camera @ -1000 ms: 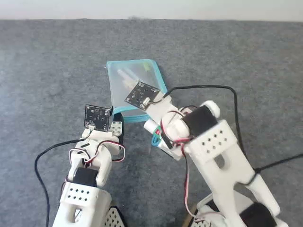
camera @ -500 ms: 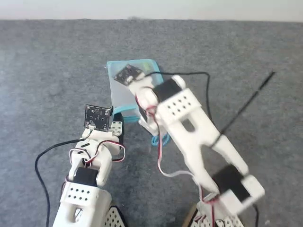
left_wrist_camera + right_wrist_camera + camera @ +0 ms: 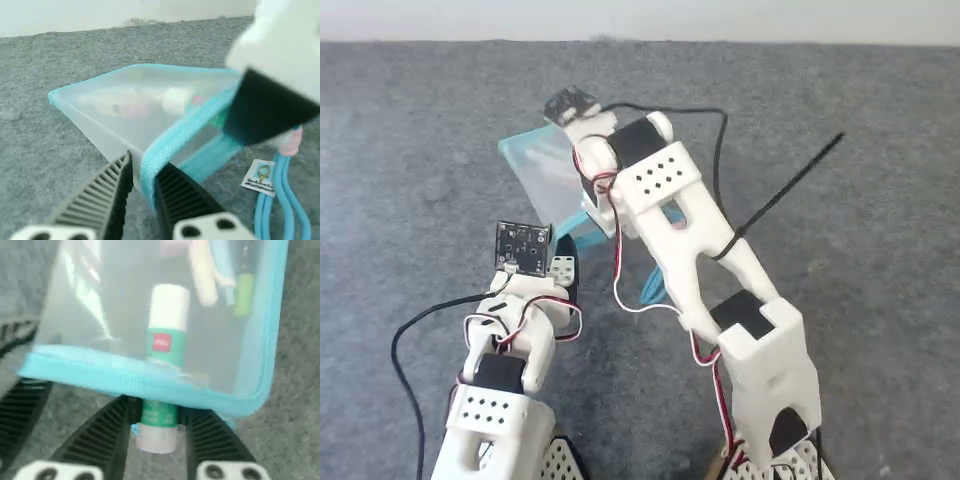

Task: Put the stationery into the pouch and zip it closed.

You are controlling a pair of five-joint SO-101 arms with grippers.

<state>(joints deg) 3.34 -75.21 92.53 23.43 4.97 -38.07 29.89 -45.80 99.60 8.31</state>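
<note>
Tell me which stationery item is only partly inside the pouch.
The green-and-white glue stick: one end sticks out past the blue zipper edge of the pouch, held by the right gripper. The pale item and the green item lie fully inside.

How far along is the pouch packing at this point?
Done: some stationery lies inside the pouch. In hand: the left pincer pinches the pouch's open edge while the right pincer holds a glue stick halfway through the mouth. Left: push it in, zip shut.
</note>
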